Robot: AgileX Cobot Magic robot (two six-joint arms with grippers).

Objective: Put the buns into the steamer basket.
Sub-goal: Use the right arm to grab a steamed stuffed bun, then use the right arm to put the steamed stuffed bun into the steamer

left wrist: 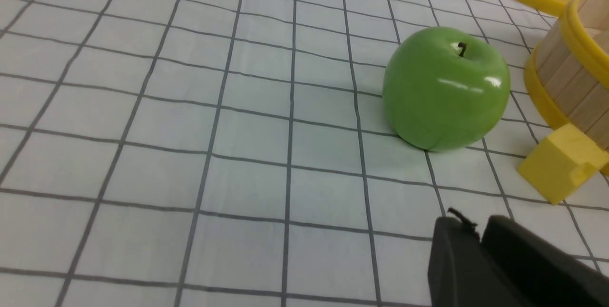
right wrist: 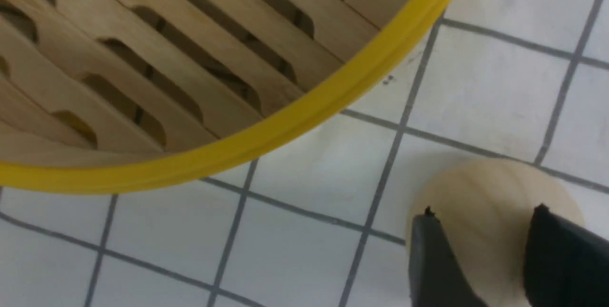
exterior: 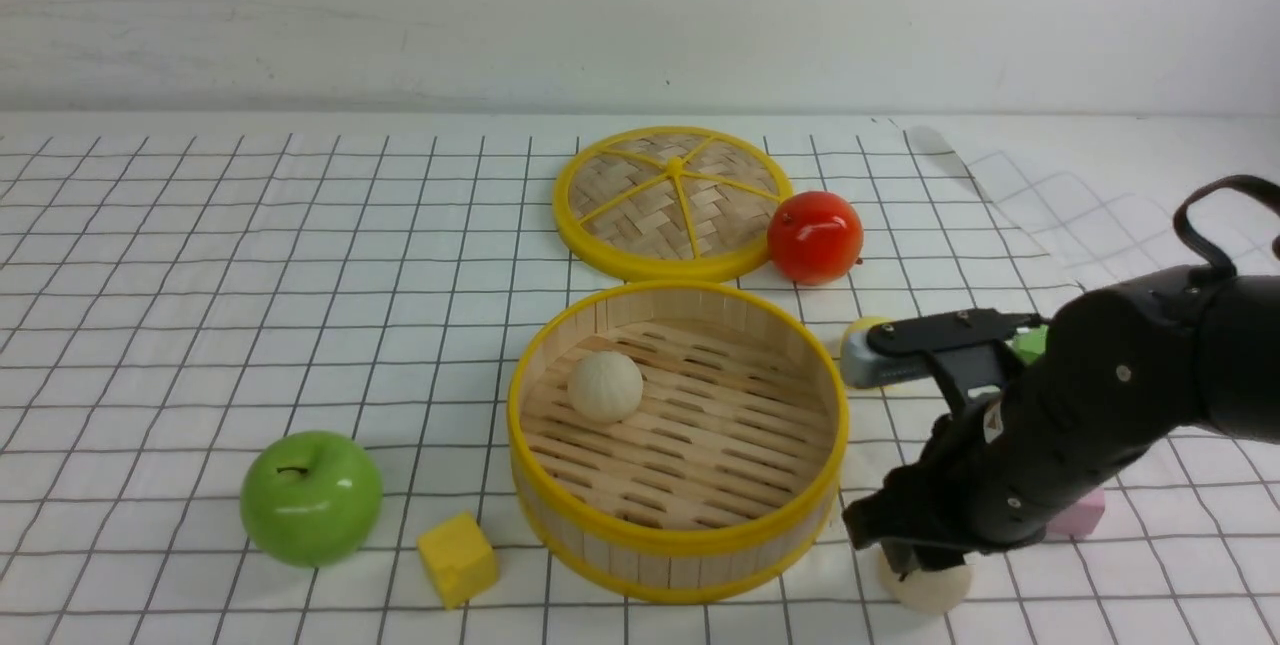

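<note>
Currently, in front view I see one cream bun (exterior: 605,387) inside the steamer basket (exterior: 678,440), another (exterior: 926,580) right of it on the surface (exterior: 150,345). Left wrist view shows my left tool (left wrist: 468,231) nearly closed, empty. Right wrist view: my right tool (right wrist: 483,223) is parted around that outer bun; I can't tell whether it grips.

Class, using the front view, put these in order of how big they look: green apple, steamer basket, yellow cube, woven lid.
Largest to smallest, as they look there:
1. Steamer basket
2. Woven lid
3. Green apple
4. Yellow cube
</note>
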